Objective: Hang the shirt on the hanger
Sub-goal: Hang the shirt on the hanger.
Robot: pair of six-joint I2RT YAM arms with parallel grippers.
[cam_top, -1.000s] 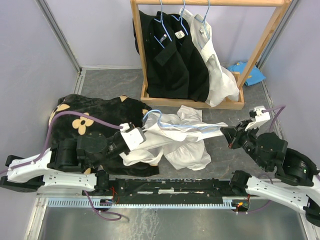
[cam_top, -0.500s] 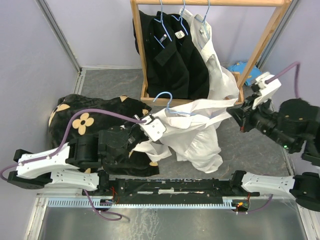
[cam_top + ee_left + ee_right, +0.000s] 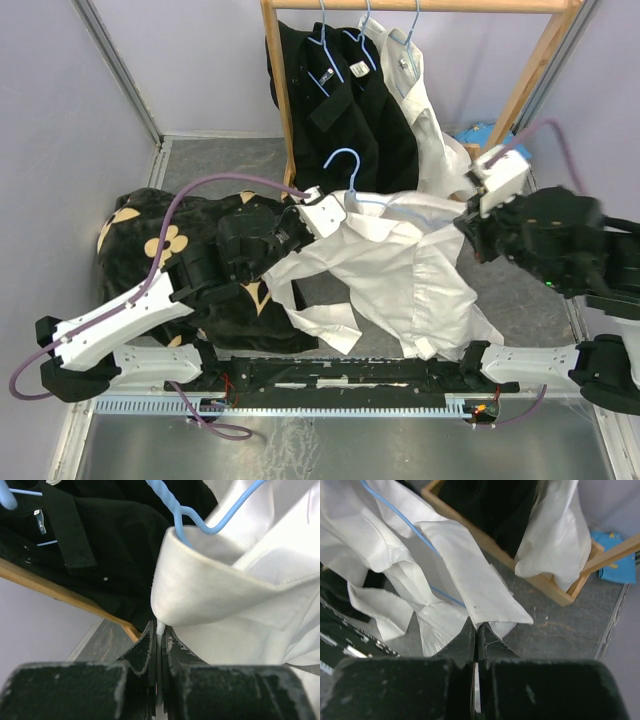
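Above the grey table, before the wooden rack, your left gripper pinched the shirt by its collar, your right gripper clamped a fold. The left wrist view and the top view showed the hanger entering the collar.

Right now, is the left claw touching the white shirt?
Touching. The left wrist view shows the left gripper pinching the shirt just below its collar, jaws shut on the fabric.

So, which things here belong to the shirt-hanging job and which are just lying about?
In the job: shirt, hanger, left gripper, right gripper (both shut on the shirt).
Lying about: wooden rack, black shirts, second white shirt on the rack, flowered cloth, blue cloth.
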